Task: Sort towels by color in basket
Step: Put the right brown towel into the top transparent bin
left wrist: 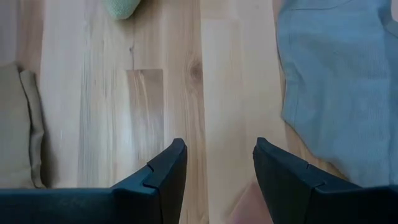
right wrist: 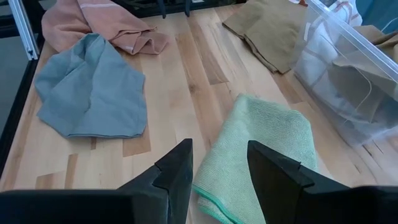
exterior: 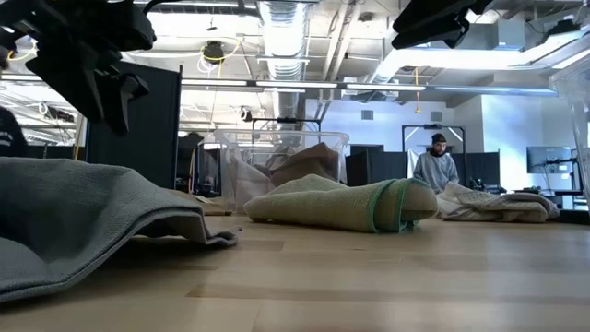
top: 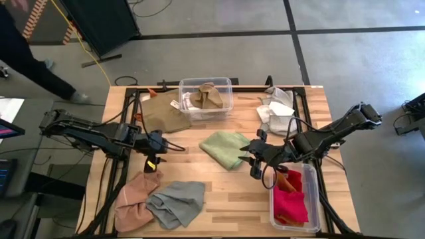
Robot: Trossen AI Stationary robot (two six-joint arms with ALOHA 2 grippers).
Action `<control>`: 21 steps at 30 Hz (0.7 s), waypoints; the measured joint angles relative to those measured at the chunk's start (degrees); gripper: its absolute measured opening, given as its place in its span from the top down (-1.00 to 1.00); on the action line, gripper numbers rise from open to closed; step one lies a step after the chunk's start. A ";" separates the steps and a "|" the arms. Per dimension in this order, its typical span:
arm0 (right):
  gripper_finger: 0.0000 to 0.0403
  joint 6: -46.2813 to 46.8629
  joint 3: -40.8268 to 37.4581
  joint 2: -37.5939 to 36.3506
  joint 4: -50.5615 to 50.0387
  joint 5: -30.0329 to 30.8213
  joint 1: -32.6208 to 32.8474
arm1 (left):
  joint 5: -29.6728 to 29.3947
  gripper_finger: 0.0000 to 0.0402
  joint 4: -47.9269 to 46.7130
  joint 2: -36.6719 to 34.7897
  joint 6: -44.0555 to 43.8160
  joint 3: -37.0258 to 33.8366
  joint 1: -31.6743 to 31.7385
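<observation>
My left gripper hangs open over bare wood, between a tan towel on its far side and a pink towel and grey towel on its near side. In its wrist view the left gripper has nothing between its fingers. My right gripper is open just right of a light green towel lying flat mid-table. In its own view the right gripper stands above the near edge of the green towel.
A clear bin at the far edge holds tan and white towels. A second clear bin at the near right holds red and orange towels. White towels lie at the far right. A person stands beyond the table.
</observation>
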 joint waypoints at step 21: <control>0.11 0.38 -0.02 0.00 0.48 0.00 -0.11 | -3.73 0.13 3.30 0.00 0.71 0.00 0.00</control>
